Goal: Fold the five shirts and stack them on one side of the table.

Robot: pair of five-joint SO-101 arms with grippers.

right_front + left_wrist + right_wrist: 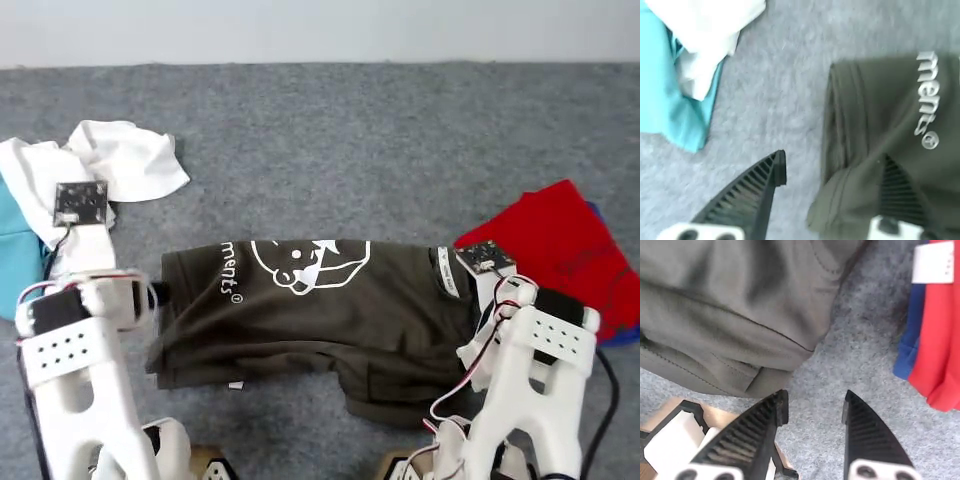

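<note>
Olive shirt [330, 310] lies mid-table, partly folded, white print facing up, long side running between the two arms; the near edge is bunched in loose folds and one corner bulges out by the right arm. Left gripper [832, 172] is spread wide and straddles the olive shirt's left end: one finger [895, 185] over the rolled hem, the other over bare grey table [350, 130] just outside it. I can't tell whether the finger touches the cloth. Right gripper [812, 412] is also parted, holding nothing, over carpet just beside the olive shirt's right near corner and apart from the cloth. Nearby: white shirt [120, 160] is crumpled beyond the olive shirt's left end, well apart, lying on a teal shirt [20, 250] that sticks out farther left. Red shirt [560, 240] is near the olive shirt's right end and sits on a blue shirt [907, 345] whose edge peeks out beneath. A strip of carpet separates that pair from the olive shirt.
</note>
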